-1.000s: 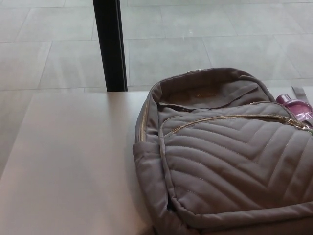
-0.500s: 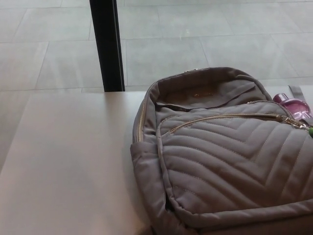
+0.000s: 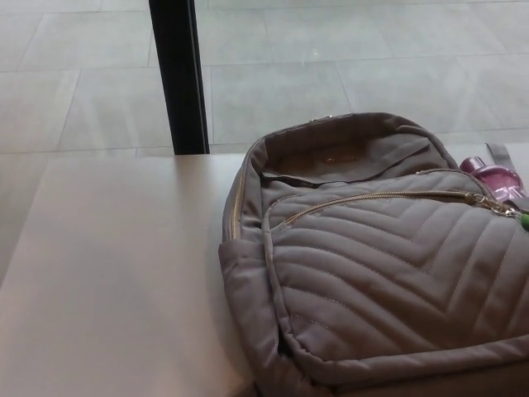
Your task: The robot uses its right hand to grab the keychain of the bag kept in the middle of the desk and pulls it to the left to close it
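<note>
1. Lying flat on the white worktop [image 3: 116,273], the grey quilted bag [image 3: 388,281] has its front face turned up, which leaves the front zip exposed to a reach from above.
2. The zip track [image 3: 372,200] runs as a gold line across the bag's upper front, from its left shoulder to its right side. The keychain [image 3: 502,208] sits at the right end of that line, with a small green bit [image 3: 524,219] just past it at the picture's edge.
3. With the puller parked at the bag's right end, a pull toward the bag's left side looks like what would draw the track shut.
4. Neither the left hand nor the right hand shows, so I cannot tell whether their fingers are spread or pressed together. Nothing touches the bag.
5. A pink-purple object [image 3: 494,175] lies just behind the bag's right shoulder, near the keychain. It is probably something the reach must avoid.
6. A black post [image 3: 178,74] stands behind the bag, off its left shoulder, well apart from the keychain.
7. By my judgement the task is not yet begun: the right hand has to come in at the bag's right side and pinch the keychain first.
</note>
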Robot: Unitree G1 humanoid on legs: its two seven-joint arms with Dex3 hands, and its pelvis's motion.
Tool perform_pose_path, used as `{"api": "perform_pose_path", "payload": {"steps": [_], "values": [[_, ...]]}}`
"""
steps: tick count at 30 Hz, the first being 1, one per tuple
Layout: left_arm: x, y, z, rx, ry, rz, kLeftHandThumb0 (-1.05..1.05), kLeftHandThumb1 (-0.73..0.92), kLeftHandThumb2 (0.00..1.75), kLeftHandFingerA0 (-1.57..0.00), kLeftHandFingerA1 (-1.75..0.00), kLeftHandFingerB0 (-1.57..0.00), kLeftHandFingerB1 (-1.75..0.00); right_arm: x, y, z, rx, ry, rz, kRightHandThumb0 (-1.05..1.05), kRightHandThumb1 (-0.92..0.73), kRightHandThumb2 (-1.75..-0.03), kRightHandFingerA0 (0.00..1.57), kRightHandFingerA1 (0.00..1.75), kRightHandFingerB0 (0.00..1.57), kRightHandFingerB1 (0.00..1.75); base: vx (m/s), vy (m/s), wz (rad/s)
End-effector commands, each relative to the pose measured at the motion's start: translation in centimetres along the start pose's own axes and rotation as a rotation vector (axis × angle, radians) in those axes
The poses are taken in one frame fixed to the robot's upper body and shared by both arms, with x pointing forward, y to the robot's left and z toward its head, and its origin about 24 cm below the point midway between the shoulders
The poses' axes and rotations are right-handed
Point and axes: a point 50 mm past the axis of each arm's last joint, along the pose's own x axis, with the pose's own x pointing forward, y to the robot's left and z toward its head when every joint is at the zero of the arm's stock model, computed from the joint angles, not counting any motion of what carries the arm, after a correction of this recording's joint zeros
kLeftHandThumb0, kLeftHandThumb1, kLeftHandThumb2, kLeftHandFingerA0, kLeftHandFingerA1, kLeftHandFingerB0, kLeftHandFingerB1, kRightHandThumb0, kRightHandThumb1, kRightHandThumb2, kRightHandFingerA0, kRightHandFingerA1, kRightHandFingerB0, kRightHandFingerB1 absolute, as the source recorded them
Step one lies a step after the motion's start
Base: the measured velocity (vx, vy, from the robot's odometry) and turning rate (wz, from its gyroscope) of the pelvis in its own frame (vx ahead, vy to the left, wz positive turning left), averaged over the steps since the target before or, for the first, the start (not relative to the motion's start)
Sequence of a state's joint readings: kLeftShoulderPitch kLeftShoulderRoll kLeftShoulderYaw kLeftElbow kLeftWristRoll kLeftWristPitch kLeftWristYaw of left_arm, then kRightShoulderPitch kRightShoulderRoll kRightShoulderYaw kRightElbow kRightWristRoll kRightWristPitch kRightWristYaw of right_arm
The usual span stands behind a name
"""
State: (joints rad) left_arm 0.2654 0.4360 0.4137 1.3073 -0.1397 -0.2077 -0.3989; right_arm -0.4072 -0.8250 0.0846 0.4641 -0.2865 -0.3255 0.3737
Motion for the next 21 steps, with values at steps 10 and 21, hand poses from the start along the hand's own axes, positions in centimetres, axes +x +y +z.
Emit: {"api": "perform_pose_path", "payload": {"steps": [10,21], "values": [[-0.1,0.6,0.8,0.092,-0.028,0.022,-0.73,0.91,0.67,-0.44,-0.65,-0.25,-0.45,0.1,2.6,1.3,-0.085,-0.037,0.135,-0.49,-0.60,-0.59,0.65,1.02,0.16,0.29,0.00,0.000,0.00],[-0.2,0.6,0.9,0.159,-0.025,0.023,-0.74,0.73,1.06,-0.44,-0.68,-0.24,-0.55,0.0,3.5,1.1,-0.154,-0.020,0.147,-0.49,-0.62,-0.59,0.76,1.14,0.23,0.29,0.00,0.000,0.00]]}}
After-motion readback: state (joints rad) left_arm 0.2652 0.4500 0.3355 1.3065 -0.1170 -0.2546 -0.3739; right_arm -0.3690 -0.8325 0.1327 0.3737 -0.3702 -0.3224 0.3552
